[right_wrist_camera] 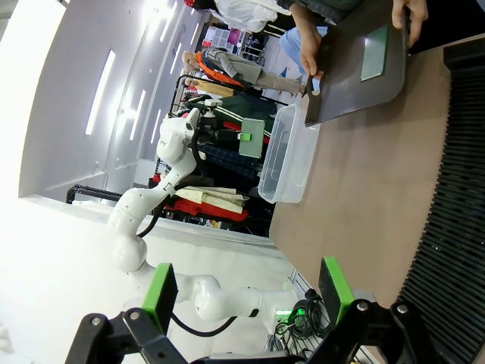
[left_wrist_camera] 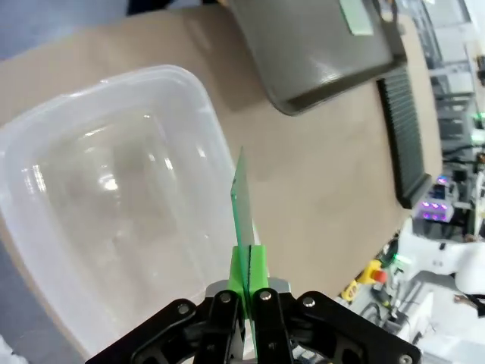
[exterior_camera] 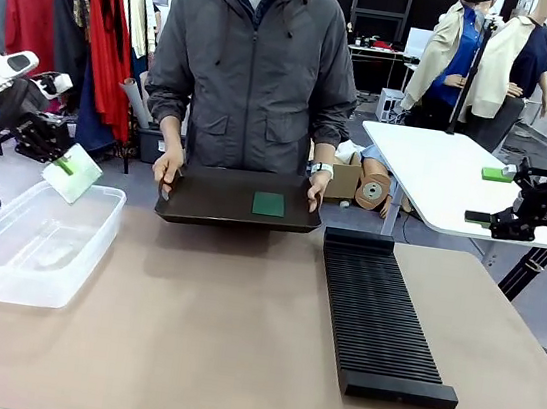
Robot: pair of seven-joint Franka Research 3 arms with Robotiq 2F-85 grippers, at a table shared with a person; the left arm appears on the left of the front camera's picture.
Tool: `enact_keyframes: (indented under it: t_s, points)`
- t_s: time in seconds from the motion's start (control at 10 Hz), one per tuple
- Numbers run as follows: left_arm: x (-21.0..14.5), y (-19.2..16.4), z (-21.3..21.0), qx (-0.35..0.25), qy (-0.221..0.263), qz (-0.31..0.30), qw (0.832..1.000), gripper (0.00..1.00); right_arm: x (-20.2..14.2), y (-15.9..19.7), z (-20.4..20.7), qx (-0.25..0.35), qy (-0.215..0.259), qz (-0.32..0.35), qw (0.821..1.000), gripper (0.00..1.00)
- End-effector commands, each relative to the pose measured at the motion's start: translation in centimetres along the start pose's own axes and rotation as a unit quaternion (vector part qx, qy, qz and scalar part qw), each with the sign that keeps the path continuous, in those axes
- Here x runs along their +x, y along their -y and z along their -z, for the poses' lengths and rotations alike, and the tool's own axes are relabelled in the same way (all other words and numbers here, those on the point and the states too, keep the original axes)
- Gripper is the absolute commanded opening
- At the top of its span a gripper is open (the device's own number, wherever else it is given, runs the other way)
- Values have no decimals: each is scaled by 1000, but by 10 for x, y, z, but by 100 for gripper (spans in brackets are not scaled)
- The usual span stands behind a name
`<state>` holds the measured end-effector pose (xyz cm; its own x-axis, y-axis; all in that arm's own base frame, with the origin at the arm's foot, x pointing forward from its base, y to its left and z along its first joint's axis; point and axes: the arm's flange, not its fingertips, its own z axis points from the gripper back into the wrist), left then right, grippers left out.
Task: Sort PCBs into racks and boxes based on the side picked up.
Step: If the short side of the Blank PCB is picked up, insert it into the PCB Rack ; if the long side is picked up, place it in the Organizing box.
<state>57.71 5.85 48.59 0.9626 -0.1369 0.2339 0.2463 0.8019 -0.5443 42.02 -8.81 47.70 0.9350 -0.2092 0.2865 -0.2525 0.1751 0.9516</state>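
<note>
One PCB [left_wrist_camera: 242, 201] sits clamped in your left gripper [left_wrist_camera: 247, 274] over the box [exterior_camera: 11, 286] for dropping; your right gripper [right_wrist_camera: 246, 292] idles open.

Broad tan table [exterior_camera: 233, 361], matte and flat. Over on its left end, a clear plastic tub [exterior_camera: 1, 285], standing close to the left edge. Right of the middle, a long black ribbed rack [exterior_camera: 379, 319], lying flat, running from the far side toward the near edge. Well apart, those two, bare tan between. At the far edge, a black tray [exterior_camera: 203, 200], held at both ends by a person [exterior_camera: 254, 81]; resting on the table or lifted, cannot tell.
</note>
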Motion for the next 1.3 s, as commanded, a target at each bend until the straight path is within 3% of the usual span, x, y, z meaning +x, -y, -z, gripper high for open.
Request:
enact_keyframes:
  t_s: [0.0,0.6,1.2]
  points:
    - [-21,9,4,50,5,-31,998,0,1,-3,-2,0,-6,1,1000,100]
    - [-35,-10,33,106,-21,-39,993,0,1,-3,-2,0,-6,1,1000,100]
    - [-36,-56,72,89,-18,-58,994,0,1,-3,-2,0,-6,1,1000,100]
